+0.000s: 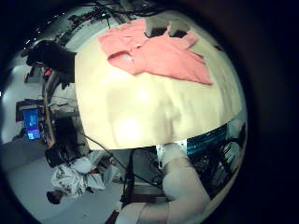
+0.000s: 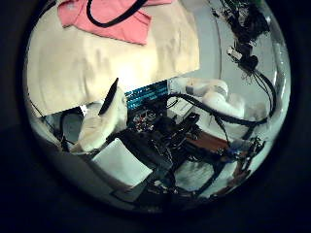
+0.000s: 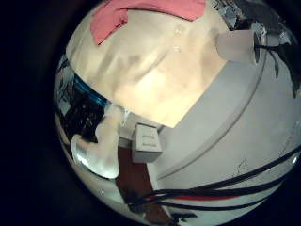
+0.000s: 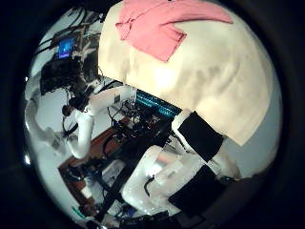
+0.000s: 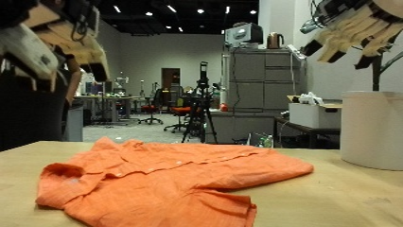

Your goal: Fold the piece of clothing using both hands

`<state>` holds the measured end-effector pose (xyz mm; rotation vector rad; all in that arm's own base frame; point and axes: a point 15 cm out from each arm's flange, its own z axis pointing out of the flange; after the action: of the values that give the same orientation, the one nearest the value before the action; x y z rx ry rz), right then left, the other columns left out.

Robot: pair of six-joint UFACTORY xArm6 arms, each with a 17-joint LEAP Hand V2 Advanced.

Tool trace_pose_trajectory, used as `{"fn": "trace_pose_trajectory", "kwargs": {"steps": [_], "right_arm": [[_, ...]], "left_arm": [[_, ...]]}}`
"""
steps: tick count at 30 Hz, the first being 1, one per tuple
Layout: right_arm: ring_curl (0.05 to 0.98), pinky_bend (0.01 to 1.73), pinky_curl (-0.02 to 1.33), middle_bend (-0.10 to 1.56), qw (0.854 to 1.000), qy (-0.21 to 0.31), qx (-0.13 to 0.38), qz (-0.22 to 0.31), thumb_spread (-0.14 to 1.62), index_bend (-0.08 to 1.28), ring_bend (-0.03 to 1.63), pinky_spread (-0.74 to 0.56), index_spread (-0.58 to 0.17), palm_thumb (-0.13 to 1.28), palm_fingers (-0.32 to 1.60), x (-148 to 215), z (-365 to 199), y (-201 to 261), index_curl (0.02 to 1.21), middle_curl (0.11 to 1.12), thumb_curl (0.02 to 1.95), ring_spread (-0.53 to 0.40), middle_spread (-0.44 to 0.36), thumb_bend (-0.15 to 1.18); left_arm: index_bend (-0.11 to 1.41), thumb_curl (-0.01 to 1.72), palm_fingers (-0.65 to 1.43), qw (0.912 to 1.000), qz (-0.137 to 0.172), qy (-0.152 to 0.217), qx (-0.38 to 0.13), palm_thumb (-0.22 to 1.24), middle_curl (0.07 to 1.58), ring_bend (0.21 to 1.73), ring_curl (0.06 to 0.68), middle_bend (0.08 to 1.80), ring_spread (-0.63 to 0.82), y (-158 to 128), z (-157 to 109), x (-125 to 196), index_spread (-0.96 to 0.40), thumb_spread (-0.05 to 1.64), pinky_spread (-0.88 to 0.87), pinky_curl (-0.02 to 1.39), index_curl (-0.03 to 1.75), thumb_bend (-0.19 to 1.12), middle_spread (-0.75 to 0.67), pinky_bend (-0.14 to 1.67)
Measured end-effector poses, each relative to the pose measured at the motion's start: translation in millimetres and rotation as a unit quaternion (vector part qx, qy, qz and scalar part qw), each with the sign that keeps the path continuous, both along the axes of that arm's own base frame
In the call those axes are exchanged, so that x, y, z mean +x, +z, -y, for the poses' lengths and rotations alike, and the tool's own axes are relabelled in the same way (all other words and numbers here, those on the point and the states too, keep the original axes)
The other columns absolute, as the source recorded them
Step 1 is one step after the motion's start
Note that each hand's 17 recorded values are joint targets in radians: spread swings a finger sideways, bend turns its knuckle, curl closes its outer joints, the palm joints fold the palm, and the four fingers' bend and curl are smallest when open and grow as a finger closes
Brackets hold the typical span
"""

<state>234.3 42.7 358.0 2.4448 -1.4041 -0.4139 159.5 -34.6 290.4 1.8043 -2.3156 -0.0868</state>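
Observation:
An orange short-sleeved shirt lies spread out and rumpled on the tan table, one sleeve bunched at the near edge. My left hand and right hand both hang high above the table, well clear of the cloth, with fingers relaxed and holding nothing. Each palm view looks down from far off at the shirt on the table: left little finger side, left thumb side, right little finger side and right thumb side.
A tall white cylinder stands on the table below my right hand, also seen as the cylinder in the right little finger side view. Table edges drop off on all sides around the shirt.

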Motion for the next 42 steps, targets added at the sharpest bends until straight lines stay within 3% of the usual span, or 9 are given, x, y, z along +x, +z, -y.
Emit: {"fn": "trace_pose_trajectory", "kwargs": {"steps": [5,10,16,20,27,35,40,42], "right_arm": [[0.256,0.24,0.32,0.19,1.0,-0.021,0.001,-0.005,1.38,0.18,0.24,0.39,-0.282,0.64,0.19,-1,7,0,0.31,0.33,0.27,0.233,0.093,-0.01],[0.254,0.24,0.32,0.19,0.998,-0.057,-0.003,-0.04,1.38,0.18,0.23,0.38,-0.277,0.64,0.18,-14,25,-21,0.31,0.33,0.27,0.239,0.099,-0.01],[0.253,0.24,0.32,0.19,0.996,-0.077,0.007,-0.049,1.38,0.17,0.21,0.38,-0.273,0.64,0.18,-19,28,-28,0.31,0.32,0.27,0.24,0.102,-0.01],[0.254,0.24,0.32,0.19,0.995,-0.083,0.014,-0.047,1.38,0.17,0.21,0.38,-0.272,0.65,0.18,-18,27,-28,0.31,0.32,0.28,0.24,0.104,-0.01],[0.256,0.24,0.32,0.19,0.995,-0.083,0.012,-0.058,1.39,0.17,0.2,0.38,-0.267,0.65,0.17,-21,27,-35,0.32,0.32,0.28,0.241,0.113,-0.01],[0.259,0.23,0.32,0.19,0.995,-0.08,0.013,-0.066,1.39,0.17,0.2,0.39,-0.267,0.64,0.17,-23,27,-42,0.32,0.32,0.27,0.242,0.115,-0.01],[0.26,0.24,0.32,0.18,0.995,-0.079,0.015,-0.057,1.39,0.18,0.2,0.4,-0.261,0.64,0.17,-18,27,-43,0.32,0.31,0.27,0.241,0.115,-0.01],[0.261,0.24,0.32,0.18,0.995,-0.079,0.015,-0.057,1.4,0.18,0.2,0.4,-0.26,0.64,0.17,-17,27,-44,0.32,0.31,0.27,0.24,0.115,-0.01]], "left_arm": [[0.16,0.34,0.19,0.9987,0.043,-0.028,-0.005,0.47,0.35,0.38,0.221,0.19,0.39,-15,19,32,0.03,1.11,0.39,0.3,0.32,-0.04,0.12,0.21],[0.16,0.31,0.11,0.9957,0.017,-0.09,0.013,0.35,0.33,0.4,0.226,0.17,0.43,-44,43,53,0.04,1.05,0.42,0.31,0.32,-0.05,0.18,0.24],[0.15,0.3,0.05,0.9888,0.013,-0.144,0.035,0.26,0.32,0.42,0.228,0.18,0.47,-82,68,81,0.07,0.97,0.45,0.32,0.3,-0.04,0.23,0.26],[0.15,0.3,0.0,0.984,-0.012,-0.172,0.045,0.24,0.31,0.42,0.23,0.19,0.49,-110,84,90,0.1,0.94,0.47,0.32,0.29,-0.03,0.27,0.27],[0.15,0.3,-0.01,0.9798,-0.021,-0.191,0.055,0.23,0.31,0.43,0.228,0.19,0.52,-150,101,113,0.12,0.93,0.48,0.32,0.28,-0.03,0.29,0.28],[0.17,0.31,0.17,0.9776,-0.035,-0.189,0.085,0.27,0.35,0.45,0.228,0.31,0.43,-164,97,125,0.14,0.93,0.44,0.3,0.29,-0.02,0.14,0.2],[0.18,0.32,0.35,0.9716,-0.064,-0.191,0.124,0.3,0.38,0.47,0.232,0.41,0.24,-165,89,123,0.09,0.93,0.29,0.29,0.31,-0.02,0.0,0.18],[0.19,0.32,0.51,0.9687,-0.071,-0.195,0.137,0.34,0.4,0.5,0.226,0.5,0.13,-166,89,122,0.04,0.93,0.19,0.28,0.32,-0.01,-0.1,0.19]]}}
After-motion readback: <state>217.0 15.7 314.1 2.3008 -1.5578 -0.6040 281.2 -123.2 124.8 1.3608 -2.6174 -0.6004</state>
